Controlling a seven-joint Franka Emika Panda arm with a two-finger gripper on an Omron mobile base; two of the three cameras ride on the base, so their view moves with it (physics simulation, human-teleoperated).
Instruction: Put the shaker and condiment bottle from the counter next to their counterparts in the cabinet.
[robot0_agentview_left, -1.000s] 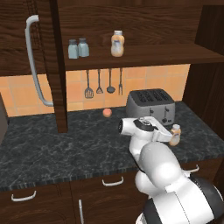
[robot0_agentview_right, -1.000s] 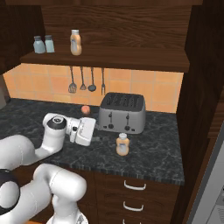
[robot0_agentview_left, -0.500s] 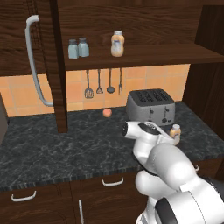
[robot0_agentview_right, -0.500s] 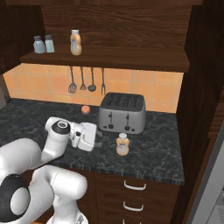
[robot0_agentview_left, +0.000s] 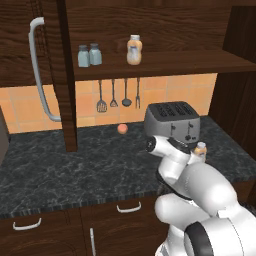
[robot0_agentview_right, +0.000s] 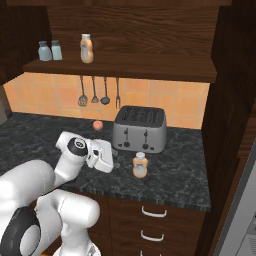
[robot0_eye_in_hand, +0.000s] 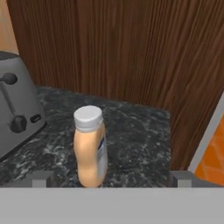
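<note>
On the counter (robot0_agentview_right: 185, 175) just right of the toaster (robot0_agentview_right: 139, 129), the condiment bottle (robot0_agentview_right: 140, 165) stands upright before my wide-open gripper (robot0_agentview_right: 107, 161), lined up for grasping.

Toaster (robot0_agentview_right: 139, 129) just beside condiment bottle (robot0_agentview_right: 140, 165).

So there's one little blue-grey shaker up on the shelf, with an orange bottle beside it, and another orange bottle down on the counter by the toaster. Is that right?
Not quite: the shelf holds two shakers, side by side, as the right base view shows. The rest stands: an orange bottle beside them, another bottle on the counter by the toaster.
</note>
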